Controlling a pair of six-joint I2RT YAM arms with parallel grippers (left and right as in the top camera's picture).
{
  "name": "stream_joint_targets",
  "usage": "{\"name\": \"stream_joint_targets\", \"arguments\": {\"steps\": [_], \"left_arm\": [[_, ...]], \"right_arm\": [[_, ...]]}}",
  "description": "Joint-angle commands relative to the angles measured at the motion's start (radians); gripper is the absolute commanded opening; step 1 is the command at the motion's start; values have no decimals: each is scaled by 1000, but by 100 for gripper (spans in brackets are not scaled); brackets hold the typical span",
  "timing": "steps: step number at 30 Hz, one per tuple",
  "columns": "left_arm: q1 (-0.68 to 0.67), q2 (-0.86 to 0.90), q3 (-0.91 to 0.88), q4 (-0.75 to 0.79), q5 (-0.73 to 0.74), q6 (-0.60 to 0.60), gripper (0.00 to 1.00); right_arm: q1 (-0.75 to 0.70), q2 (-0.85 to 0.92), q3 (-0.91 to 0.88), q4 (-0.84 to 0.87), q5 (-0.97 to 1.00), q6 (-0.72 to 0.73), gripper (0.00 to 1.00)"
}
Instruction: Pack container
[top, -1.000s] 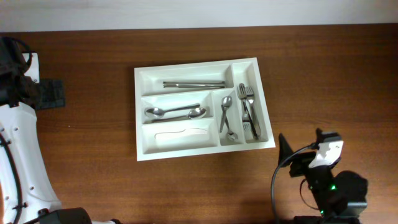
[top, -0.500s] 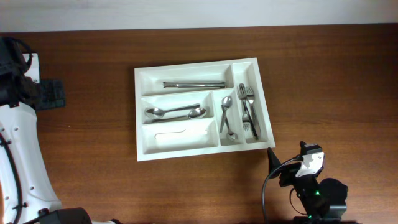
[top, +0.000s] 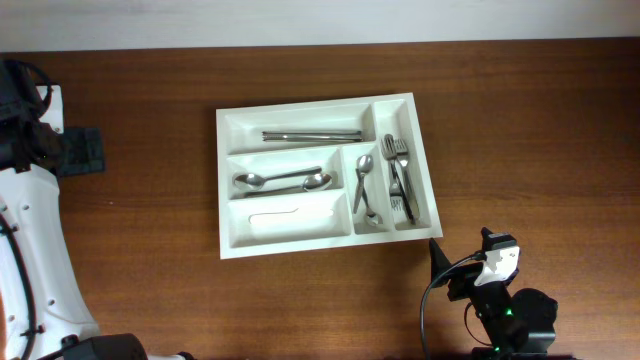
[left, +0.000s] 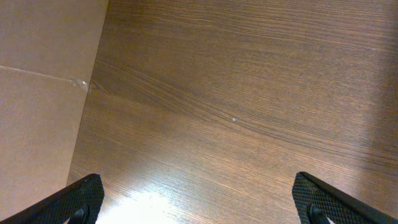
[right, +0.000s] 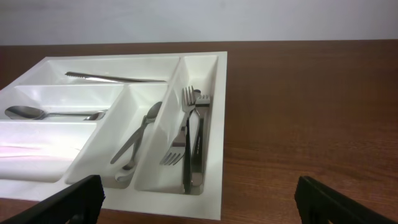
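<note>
Two arms. Left hand spread over wooden bench. Right hand spread, near white tray corner; forks, spoons lying in separate compartments.

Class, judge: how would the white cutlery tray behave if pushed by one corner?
The container probably slides and swivels rather than tips, being flat, wide and low. Its thin plastic walls may flex slightly. The loose forks would likely shift.
</note>
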Motion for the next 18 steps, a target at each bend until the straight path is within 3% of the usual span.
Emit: {"name": "stream_joint_targets", "arguments": {"steps": [1,18], "left_arm": [[6,6,-2,2,3,-13,99],[6,-8,-2,2,3,-13,99]], "right_arm": [[8,-12,-8,4,-13,-2,99],[8,-12,-8,4,-13,-2,99]]}}
